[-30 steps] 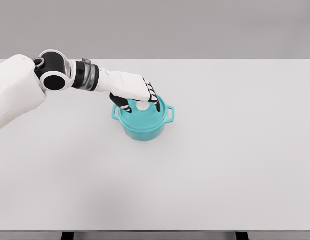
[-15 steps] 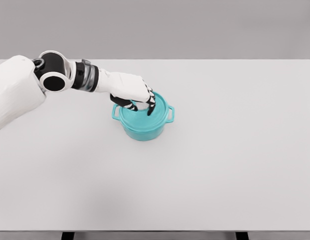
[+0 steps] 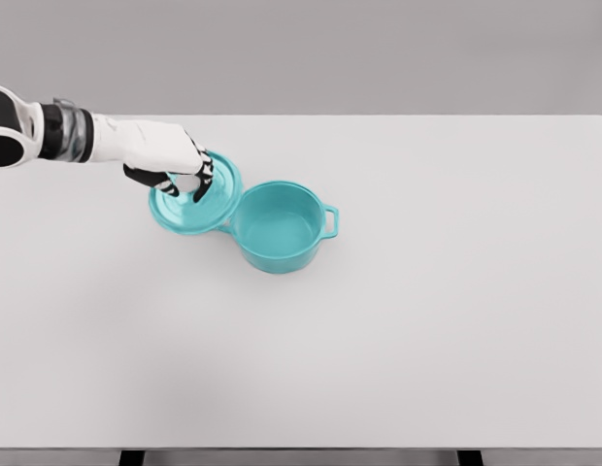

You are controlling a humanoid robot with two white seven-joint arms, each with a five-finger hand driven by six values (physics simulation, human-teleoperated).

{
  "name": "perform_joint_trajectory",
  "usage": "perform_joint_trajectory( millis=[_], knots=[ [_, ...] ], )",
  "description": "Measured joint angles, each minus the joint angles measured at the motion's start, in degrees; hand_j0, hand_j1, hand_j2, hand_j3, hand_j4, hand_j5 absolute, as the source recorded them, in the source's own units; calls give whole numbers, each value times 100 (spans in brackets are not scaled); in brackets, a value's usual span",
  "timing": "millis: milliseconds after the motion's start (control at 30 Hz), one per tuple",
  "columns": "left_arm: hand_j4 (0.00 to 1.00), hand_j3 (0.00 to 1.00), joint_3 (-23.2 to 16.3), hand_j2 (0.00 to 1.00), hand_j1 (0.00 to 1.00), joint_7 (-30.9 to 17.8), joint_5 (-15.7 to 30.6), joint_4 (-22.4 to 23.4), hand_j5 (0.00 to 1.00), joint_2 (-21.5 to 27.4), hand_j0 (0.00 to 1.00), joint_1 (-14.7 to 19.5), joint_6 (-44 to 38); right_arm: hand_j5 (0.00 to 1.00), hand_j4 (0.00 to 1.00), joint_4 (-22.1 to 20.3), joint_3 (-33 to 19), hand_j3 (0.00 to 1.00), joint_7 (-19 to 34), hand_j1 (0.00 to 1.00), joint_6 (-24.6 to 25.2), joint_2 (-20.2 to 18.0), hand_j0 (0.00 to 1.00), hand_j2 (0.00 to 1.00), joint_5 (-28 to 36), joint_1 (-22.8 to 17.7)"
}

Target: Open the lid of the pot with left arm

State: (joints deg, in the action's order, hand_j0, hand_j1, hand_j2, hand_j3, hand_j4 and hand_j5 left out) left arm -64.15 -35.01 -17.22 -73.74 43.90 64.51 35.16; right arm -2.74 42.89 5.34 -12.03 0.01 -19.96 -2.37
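left of open pot [image 3: 279, 226], left hand [image 3: 160, 155] fingers [image 3: 199, 183] hide lid [image 3: 196, 199] knob.

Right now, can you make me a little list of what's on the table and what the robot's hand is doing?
pot: teal pot, standing upright on the table, open on top, looks empty inside
lid: teal lid, off the pot, just to its left, overlapping the pot's left edge in the picture
left hand: left hand reaches in from the left, fingers curled around the lid's knob
right hand: not in view
table: white table
lifted or resting: cannot tell if the lid touches the table
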Motion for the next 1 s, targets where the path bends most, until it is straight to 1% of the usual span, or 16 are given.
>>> perform_joint_trajectory(
  millis=[100,167,200,233,267,300,333,367,633,733,767,900,1000],
  knots=[
    [39,39,15,39,39,0,-10,-1,39,344,39,-44,1,100,100,1,0,100,0,100,0,0,100,100,0,0],
    [40,40,17,40,40,-1,-13,13,40,485,40,-114,2,100,100,0,0,100,0,100,0,0,100,100,0,0],
    [42,42,17,42,42,-1,-13,22,42,528,42,-114,2,100,100,0,0,100,-2,100,0,0,100,100,0,9],
    [47,47,16,47,47,-1,-14,28,47,558,47,-141,2,100,100,-1,0,100,-2,100,0,0,100,100,0,0],
    [57,57,17,57,57,0,-12,33,57,580,57,-141,1,100,100,-1,0,100,-2,100,0,0,100,100,0,0],
    [82,82,17,82,82,0,-8,36,82,595,82,-141,0,100,100,-2,0,100,-2,100,0,0,100,100,0,0],
    [96,96,17,96,96,-1,-2,38,96,604,96,-141,0,100,100,-1,0,100,-2,100,0,0,100,100,0,0],
    [100,100,17,100,100,-1,2,40,100,608,100,-141,-1,100,100,0,0,100,-2,100,0,0,100,100,0,0],
    [100,100,20,100,100,-1,63,40,100,616,100,-132,-2,100,100,2,0,100,0,100,0,0,100,100,0,0],
    [100,100,188,100,100,-1,314,99,100,616,100,-141,-2,100,100,-1,0,100,-1,100,0,0,100,100,0,0],
    [100,100,276,100,100,-1,392,211,100,617,100,-141,-3,100,100,0,0,100,-2,100,0,0,100,100,0,0],
    [100,100,509,100,100,-1,550,1032,100,578,100,-141,-3,100,100,0,0,100,-1,100,0,0,100,100,0,0],
    [100,100,554,100,100,-1,580,1320,100,570,100,-141,-2,100,100,0,0,100,-1,100,0,0,100,100,0,0]
  ],
)
